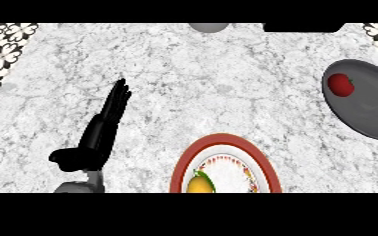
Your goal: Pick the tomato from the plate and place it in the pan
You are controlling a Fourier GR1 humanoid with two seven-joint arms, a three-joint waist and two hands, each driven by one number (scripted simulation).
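Note:
A red tomato (341, 85) lies inside the dark grey pan (362, 112) at the right edge of the counter. A white plate with a red rim (221, 142) sits at the lower middle; a yellow fruit with a green leaf (199, 183) rests on it. My left hand (100, 130) stands at the lower left with its fingers straight, pointing up the counter, well to the left of the plate. No right hand shows in the head view.
A grey round object (209, 27) sits at the far edge, top middle. A black object (303, 27) lies at the top right. Patterned tiles (13, 42) border the marble counter (192, 80) at the upper left.

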